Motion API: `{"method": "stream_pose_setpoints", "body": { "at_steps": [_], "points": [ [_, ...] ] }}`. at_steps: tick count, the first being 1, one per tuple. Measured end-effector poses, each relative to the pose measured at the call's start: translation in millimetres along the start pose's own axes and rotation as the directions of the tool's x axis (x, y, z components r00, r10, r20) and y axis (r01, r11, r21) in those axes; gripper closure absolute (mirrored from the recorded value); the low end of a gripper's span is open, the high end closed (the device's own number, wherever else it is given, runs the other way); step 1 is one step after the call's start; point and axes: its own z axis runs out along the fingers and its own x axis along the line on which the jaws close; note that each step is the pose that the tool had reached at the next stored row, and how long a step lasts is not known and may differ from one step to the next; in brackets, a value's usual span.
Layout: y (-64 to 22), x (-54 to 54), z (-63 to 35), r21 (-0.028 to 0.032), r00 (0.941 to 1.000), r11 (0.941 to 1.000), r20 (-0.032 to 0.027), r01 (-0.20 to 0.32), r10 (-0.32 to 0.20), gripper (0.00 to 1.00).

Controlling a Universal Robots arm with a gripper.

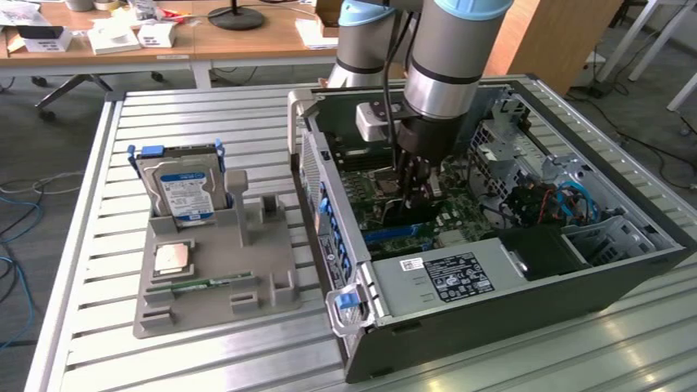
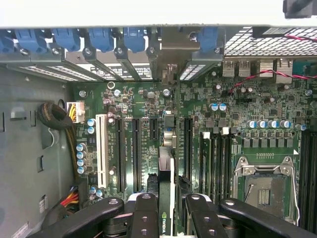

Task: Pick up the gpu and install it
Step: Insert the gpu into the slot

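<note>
Exterior view: gripper [image 1: 417, 184] down inside open computer case [image 1: 490, 318], frame centre, above motherboard [image 1: 458, 219] | wrist view: fingers [image 2: 146, 218] pinch gpu [image 2: 164, 222] edge-on, NVIDIA mark showing, over black expansion slots [image 2: 135, 153]; contact with slots unclear.

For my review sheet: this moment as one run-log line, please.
gripper: shut on thin dark gpu card, held edge-on | place: inside open black computer case, over green motherboard | seated: cannot tell

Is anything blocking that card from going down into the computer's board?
Nothing visible does. The gpu, clamped in the gripper, hangs edge-on over the motherboard slots, and no cable or part lies across them.
</note>
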Motion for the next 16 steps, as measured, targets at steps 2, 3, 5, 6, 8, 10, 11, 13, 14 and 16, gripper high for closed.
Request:
{"method": "stream_pose_setpoints", "body": {
  "at_steps": [2,3,5,6,8,10,11,13,14,16],
  "points": [
    [0.1,0.1,0.2,-0.0001,1.0000,1.0000,-0.0001,0.000,0.000,0.74],
    [0.1,0.1,0.5,-0.0001,1.0000,1.0000,-0.0001,0.000,0.000,0.74],
    [0.1,0.0,1.3,0.0000,1.0000,1.0000,0.0001,0.000,0.000,0.74],
    [0.1,0.0,1.6,-0.0001,1.0000,1.0000,0.0001,0.000,0.000,0.74],
    [0.1,0.0,2.0,-0.0001,1.0000,1.0000,-0.0001,0.000,0.000,0.74],
    [0.1,0.0,2.0,-0.0001,1.0000,1.0000,-0.0001,0.000,0.000,0.74],
    [0.1,0.0,2.1,-0.0001,1.0000,1.0000,0.0000,0.000,0.000,0.74],
    [0.1,0.0,2.1,0.0000,1.0000,1.0000,0.0002,0.000,0.000,0.74],
    [0.1,0.0,2.2,0.0000,1.0000,1.0000,0.0010,0.000,0.000,0.74],
    [0.1,-0.1,2.2,0.0000,1.0000,1.0000,0.0018,0.000,0.000,0.74]
  ]
}}
